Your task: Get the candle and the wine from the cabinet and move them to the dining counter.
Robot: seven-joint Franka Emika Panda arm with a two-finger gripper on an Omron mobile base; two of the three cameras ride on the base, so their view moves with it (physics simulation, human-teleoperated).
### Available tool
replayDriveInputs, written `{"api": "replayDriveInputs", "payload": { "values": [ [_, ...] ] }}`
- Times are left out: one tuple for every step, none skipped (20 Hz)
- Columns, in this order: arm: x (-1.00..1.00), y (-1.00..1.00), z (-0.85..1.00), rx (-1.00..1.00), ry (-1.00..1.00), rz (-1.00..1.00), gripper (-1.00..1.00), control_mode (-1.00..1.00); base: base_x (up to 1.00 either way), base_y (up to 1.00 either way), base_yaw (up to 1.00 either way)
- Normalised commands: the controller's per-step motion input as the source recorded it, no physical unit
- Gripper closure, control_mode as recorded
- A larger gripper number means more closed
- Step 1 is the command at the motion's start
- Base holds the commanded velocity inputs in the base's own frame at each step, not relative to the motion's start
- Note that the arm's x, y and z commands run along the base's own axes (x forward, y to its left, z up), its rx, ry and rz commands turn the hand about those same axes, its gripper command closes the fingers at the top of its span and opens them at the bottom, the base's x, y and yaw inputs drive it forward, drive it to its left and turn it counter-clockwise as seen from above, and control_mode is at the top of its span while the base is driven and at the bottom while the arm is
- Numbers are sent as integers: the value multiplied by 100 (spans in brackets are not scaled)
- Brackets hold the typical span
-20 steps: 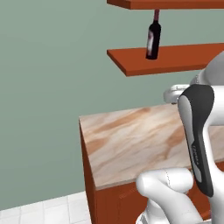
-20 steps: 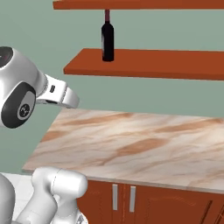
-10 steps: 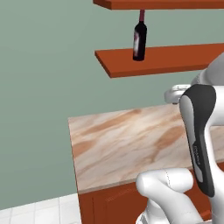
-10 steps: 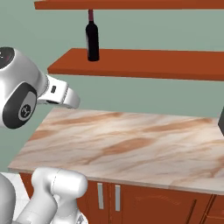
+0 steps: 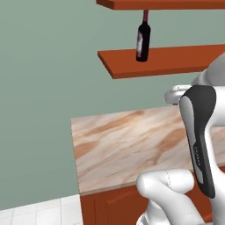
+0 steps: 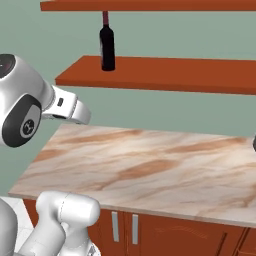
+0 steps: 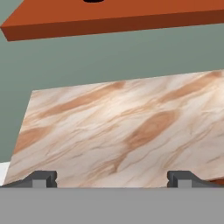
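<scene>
- The wine (image 5: 143,38) stood upright on the lower shelf of the cabinet (image 5: 176,59), near that plank's left end, its neck reaching up to the shelf above
- The tool (image 7: 112,179) had its fingertips (image 7: 43,178) spread wide apart, gripping nothing, above the marbled worktop (image 6: 150,167)
- The worktop lay below the shelves against the grey-green wall (image 5: 44,88)

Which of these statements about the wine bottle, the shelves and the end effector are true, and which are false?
1. The wine stands upright on the lower plank of the cabinet. True.
2. The end effector is shut on the wine. False: it is open and holds nothing.
3. The bottle lies on the marbled counter. False: it is on the shelf above.
4. The bottle has a red neck. True.
</scene>
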Motion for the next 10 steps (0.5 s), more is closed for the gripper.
{"api": "replayDriveInputs", "payload": {
  "values": [
    [0,0,0,0,0,0,-100,100,26,-1,7],
    [0,0,0,0,0,0,-100,100,34,0,6],
    [0,0,0,0,0,0,-100,100,35,0,5],
    [0,0,0,0,0,0,-100,100,37,-1,5],
    [0,0,0,0,0,0,-100,100,34,-1,6],
    [0,0,0,0,0,0,-100,100,34,-1,6],
    [0,0,0,0,0,0,-100,100,39,-1,6],
    [0,0,0,0,0,0,-100,100,39,0,5],
    [0,0,0,0,0,0,-100,100,39,0,5],
    [0,0,0,0,0,0,-100,100,40,0,4]
  ]
}}
